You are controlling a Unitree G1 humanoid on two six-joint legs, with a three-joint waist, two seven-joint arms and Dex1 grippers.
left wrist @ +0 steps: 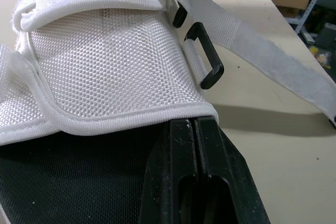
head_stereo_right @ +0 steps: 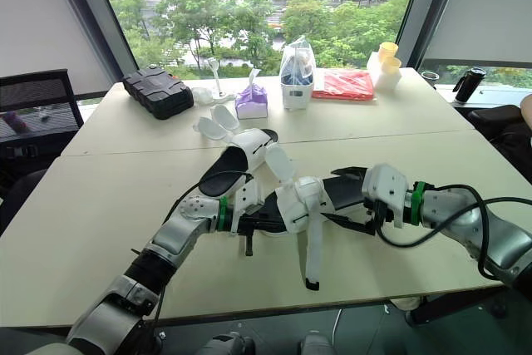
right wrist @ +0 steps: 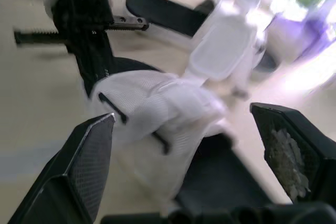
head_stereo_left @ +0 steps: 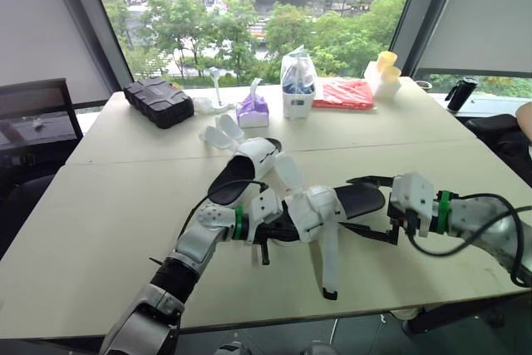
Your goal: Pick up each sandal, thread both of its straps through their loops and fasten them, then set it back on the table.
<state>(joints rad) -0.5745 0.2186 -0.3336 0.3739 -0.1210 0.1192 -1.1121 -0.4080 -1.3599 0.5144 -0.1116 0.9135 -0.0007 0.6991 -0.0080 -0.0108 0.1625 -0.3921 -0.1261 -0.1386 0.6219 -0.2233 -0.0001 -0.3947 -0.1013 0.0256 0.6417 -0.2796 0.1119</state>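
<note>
1. The left gripper (left wrist: 194,124) has its fingers pressed together, pinching the sandal (head_stereo_left: 320,205) right at the tips, where white mesh meets black sole.
2. The right gripper (right wrist: 184,114) has its fingers wide apart, with the sandal's heel end between them.
3. The black loop (left wrist: 207,61) sits just past the left fingertips, and a long white strap (head_stereo_left: 330,263) dangles loose.
4. The other sandal (head_stereo_left: 245,168) lies beyond on the table (head_stereo_left: 108,230).

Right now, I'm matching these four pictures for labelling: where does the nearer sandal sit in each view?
Left eye: nearer sandal at centre, between both arms.
Right eye: centre too.
Left wrist: its white mesh upper just past the left gripper.
Right wrist: straight ahead, between the right gripper's open fingers.
Shared landmark: the left gripper, clamped on its side.
</note>
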